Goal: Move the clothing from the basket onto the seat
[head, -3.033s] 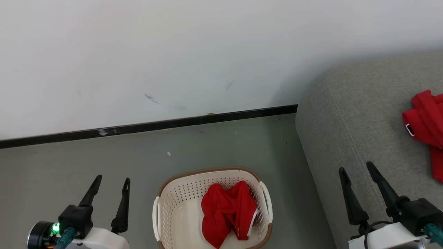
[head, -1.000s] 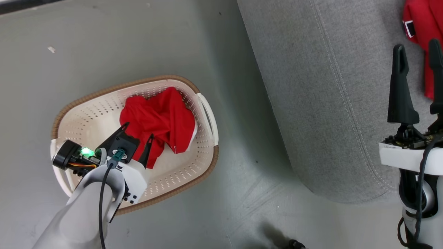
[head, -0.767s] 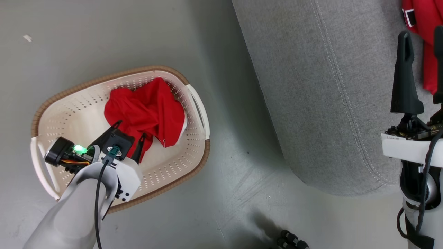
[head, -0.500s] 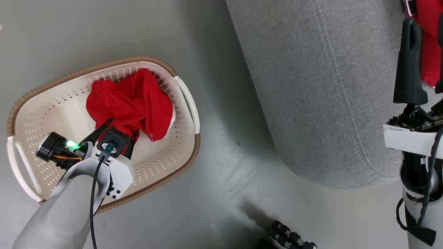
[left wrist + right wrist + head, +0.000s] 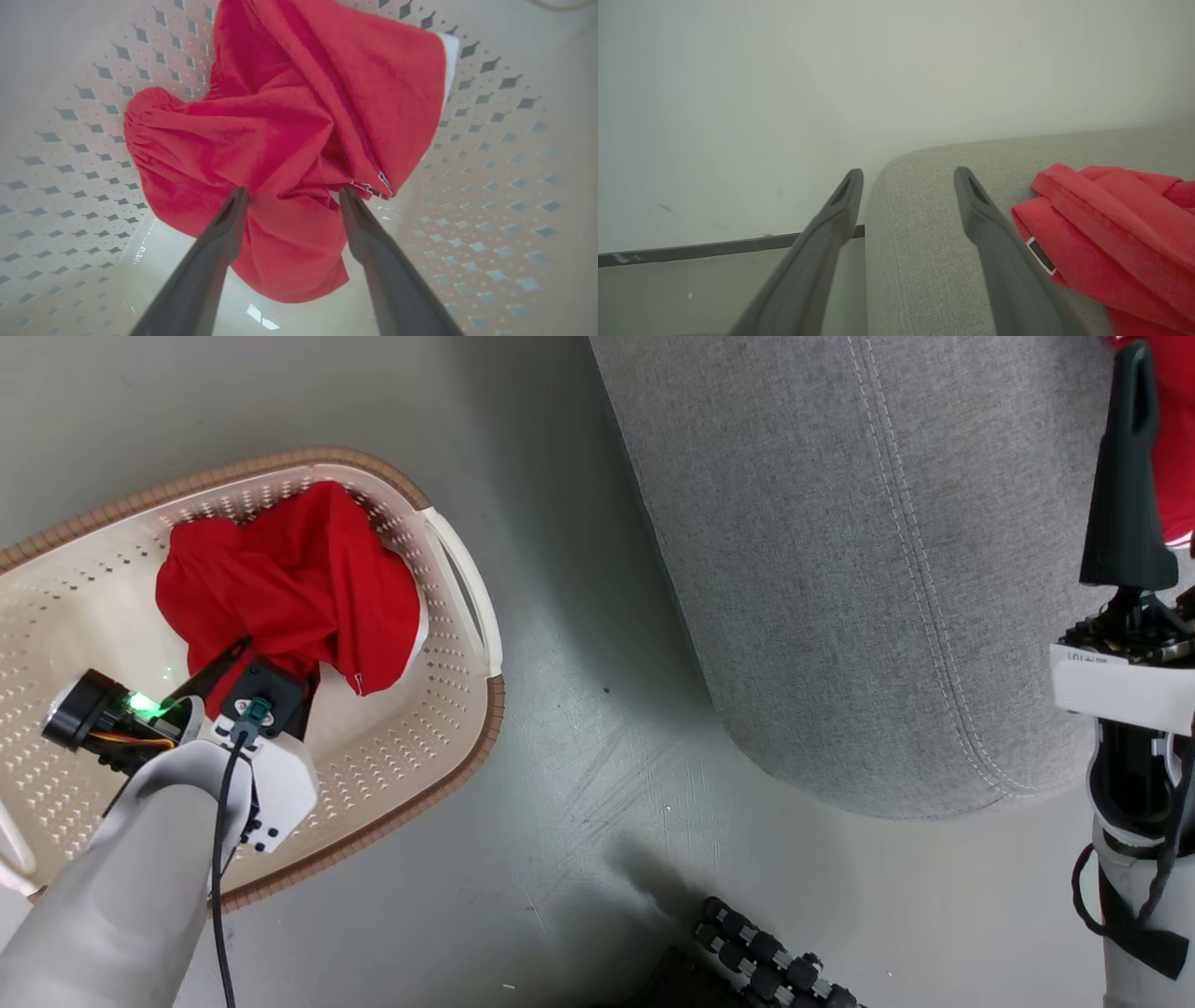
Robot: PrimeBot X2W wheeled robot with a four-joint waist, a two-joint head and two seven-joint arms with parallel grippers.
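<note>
Head view: a cream basket (image 5: 448, 747) with a brown rim is seen standing on the grey floor (image 5: 579, 803), left of a large grey seat (image 5: 840, 569) and apart from it. A crumpled red garment (image 5: 289, 588) with a white edge is found inside the basket, heaped toward the wall nearest the seat. From the left wrist camera, the left gripper (image 5: 293, 191) is seen lowered into the basket with its jaws spread wide — a raised fold of the red garment lies between the two dark fingers, whose tips are at the cloth. Nothing is clamped; whether the tips press into the fabric cannot be told. From the right wrist camera, the right gripper (image 5: 909, 171) is likewise seen wide open and empty, held above the rounded corner of the seat. A second red garment (image 5: 1111, 224) with a small white-framed tag is laid on the seat — just beside one finger of that gripper. A pale wall (image 5: 831, 70) and a dark baseboard (image 5: 714, 249) are seen beyond.
</note>
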